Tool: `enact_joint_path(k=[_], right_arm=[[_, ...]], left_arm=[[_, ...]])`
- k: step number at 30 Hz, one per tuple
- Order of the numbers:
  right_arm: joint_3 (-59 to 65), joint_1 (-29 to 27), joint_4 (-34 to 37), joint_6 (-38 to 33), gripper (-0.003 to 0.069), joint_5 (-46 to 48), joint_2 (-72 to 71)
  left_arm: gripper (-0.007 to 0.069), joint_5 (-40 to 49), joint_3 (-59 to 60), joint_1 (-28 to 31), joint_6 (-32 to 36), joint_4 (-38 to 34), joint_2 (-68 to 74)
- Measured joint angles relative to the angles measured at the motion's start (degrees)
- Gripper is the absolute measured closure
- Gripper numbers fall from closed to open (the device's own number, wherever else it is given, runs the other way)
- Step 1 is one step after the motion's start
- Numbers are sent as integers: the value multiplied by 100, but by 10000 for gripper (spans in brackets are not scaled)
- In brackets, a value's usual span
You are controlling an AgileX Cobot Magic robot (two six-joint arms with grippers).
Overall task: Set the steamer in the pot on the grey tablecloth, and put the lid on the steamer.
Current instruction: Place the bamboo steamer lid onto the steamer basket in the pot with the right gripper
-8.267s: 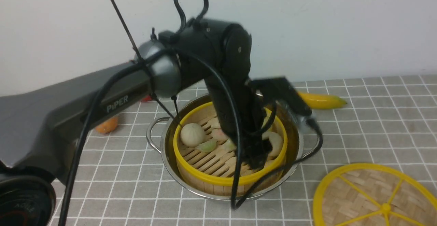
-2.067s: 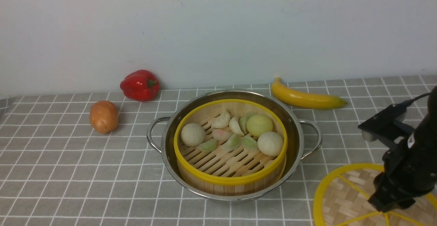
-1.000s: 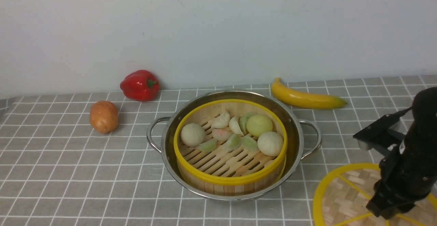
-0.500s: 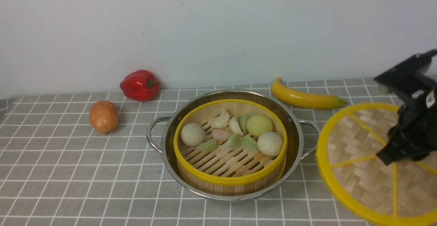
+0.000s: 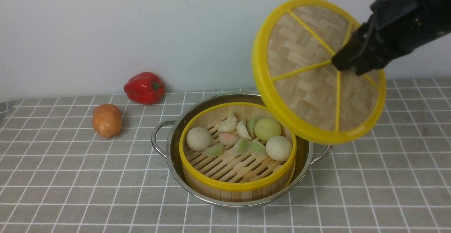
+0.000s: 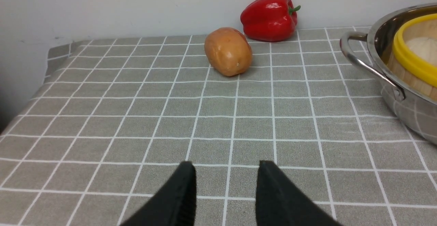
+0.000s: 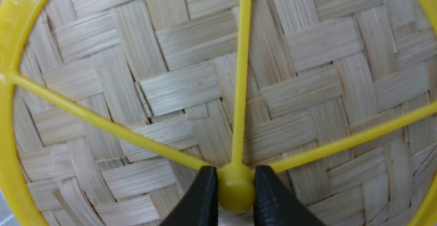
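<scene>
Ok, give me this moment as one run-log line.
steamer: in pot | lid: airborne, tilted, not yet on steamer | right gripper: shut on lid | left gripper: open, empty, above grey tablecloth

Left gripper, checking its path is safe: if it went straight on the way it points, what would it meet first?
Probably the potato, which lies dead ahead of the left gripper on the grey tablecloth; depth is unclear.

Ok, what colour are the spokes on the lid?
Yellow; the lid shows best in the right wrist view.
</scene>
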Motion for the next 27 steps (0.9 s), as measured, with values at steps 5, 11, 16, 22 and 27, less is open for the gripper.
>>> enact_joint_path(k=[5,11,16,22,27], right_arm=[[-363,515,-126,-99,512,21,544],[-768,1048,-763,-99,512,33,1274],[-919,1287,-909,-124,512,-133,1652],[-919,1402,-946,-252,512,-348,1910],[-923,1402,-952,-258,512,-359,1989]], left_arm=[[382,0,0,0,0,0,0],[382,0,0,0,0,0,0],[382,0,0,0,0,0,0],[382,0,0,0,0,0,0],[382,0,0,0,0,0,0]])
